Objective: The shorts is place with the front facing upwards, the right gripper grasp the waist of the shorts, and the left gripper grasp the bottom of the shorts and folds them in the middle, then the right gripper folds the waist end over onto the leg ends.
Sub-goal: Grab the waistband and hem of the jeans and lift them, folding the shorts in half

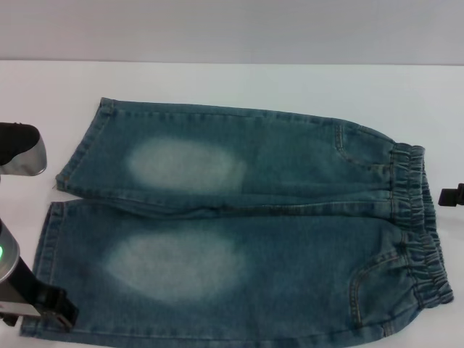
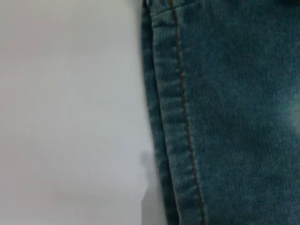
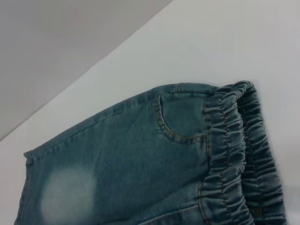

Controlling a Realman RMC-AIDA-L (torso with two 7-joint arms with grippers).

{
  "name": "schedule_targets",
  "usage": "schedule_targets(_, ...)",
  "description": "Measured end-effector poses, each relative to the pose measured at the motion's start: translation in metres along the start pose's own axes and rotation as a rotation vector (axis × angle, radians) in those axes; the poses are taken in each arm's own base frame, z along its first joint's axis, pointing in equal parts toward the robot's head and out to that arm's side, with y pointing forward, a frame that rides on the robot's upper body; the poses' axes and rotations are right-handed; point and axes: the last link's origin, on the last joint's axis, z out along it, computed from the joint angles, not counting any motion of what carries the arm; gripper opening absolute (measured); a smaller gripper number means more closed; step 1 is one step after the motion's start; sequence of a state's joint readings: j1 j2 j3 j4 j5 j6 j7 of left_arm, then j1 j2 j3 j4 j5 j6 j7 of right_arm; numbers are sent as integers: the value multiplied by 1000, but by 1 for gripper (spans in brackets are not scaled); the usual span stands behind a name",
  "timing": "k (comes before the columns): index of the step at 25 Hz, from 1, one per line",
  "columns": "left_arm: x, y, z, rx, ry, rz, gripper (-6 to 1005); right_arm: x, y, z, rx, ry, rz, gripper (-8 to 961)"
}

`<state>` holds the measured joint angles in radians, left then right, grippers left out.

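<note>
White table (image 1: 232,80), shorts (image 1: 239,225) cropped, right pincer (image 1: 451,196) cut off

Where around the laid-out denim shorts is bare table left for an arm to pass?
Free: the white table strip beyond the blue-green denim shorts. Crowded: the near-left hem corner under the left gripper; the right gripper flanks the elastic waistband.
</note>
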<state>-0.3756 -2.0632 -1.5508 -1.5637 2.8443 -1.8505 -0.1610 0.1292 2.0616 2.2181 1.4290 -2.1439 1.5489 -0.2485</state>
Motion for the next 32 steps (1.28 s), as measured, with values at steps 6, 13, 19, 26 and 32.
schedule_targets(6,1,0,1,-1,-3,1,761,0,-1,0,2,4,2,785)
schedule_targets(13,0,-1,6,-1,-16,-3,734,0,-1,0,3,4,2,785)
schedule_targets(19,0,0,8,0,-22,4,710,-1,-1,0,3,6,1,786)
schedule_targets(26,1,3,11,-18,-50,37,643,0,-1,0,2,10,1,786)
schedule_targets(32,5,8,4,-20,-19,52,407,0,-1,-1,4,11,3,786)
